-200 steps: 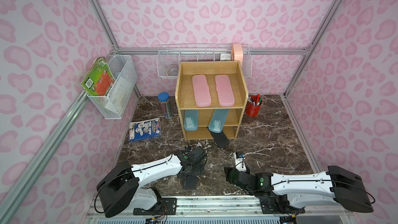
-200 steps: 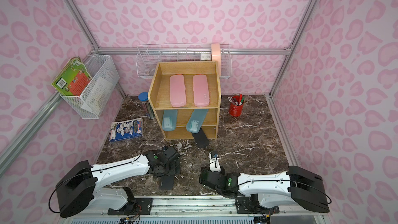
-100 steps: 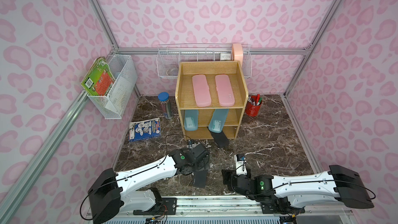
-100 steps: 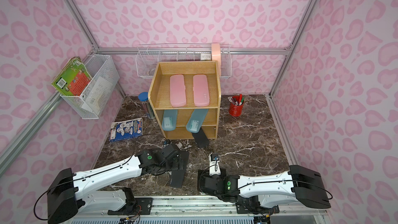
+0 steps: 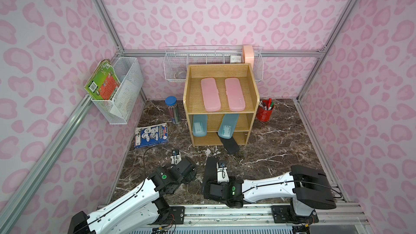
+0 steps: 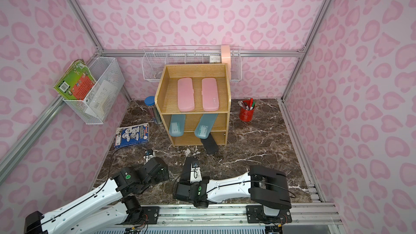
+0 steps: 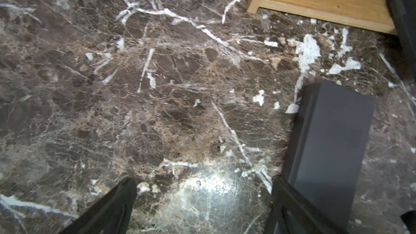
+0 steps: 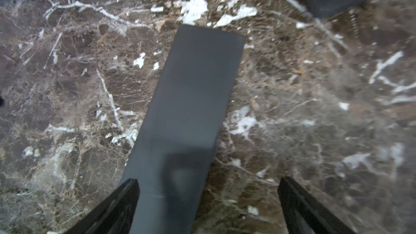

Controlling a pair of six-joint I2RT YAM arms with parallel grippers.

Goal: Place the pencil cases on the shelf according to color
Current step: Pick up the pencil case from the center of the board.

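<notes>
Right wrist view: loose black pencil case (image 8: 191, 109) flat on the marble (image 8: 292, 109) (lower centre in a top view, short of the shelf (image 5: 218, 72)), probably light, stiff, slick, best pinched across its narrow width mid-length; right gripper (image 8: 208, 180) and left gripper (image 7: 203, 181) both gape empty.

Red pen cup (image 5: 265, 111), blue-lidded pencil tube (image 5: 172, 111) and booklet (image 5: 151, 135) rest on marble tabletop (image 5: 281, 149).
</notes>
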